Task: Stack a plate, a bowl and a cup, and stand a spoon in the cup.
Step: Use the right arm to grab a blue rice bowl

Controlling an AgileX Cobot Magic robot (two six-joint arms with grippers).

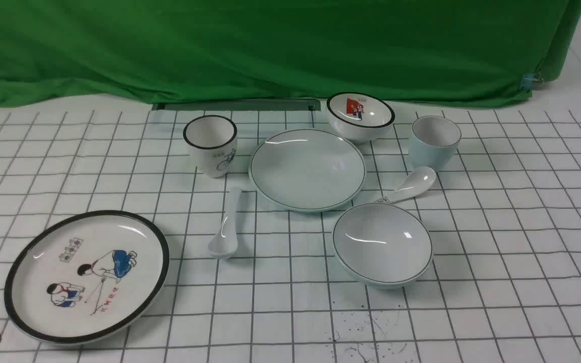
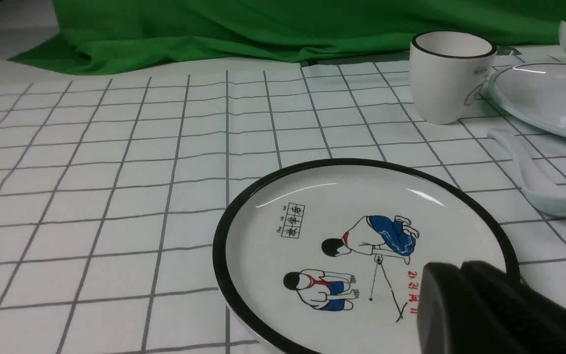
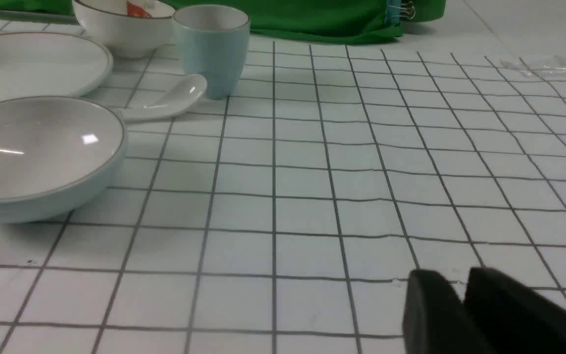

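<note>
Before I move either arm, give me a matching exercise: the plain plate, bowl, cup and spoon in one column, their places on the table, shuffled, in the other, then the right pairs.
Things:
1. plate
2. bowl
3. cup
4. spoon

Places:
A. Farthest right, upright, beside the red-flag bowl
B. Lying just left of the plate, scoop end toward the robot
C. Middle of the group, lying flat, nothing on it
D. Right of centre, nearest the robot of the four

Pairs: 1-C, 2-D, 3-A, 4-B
</note>
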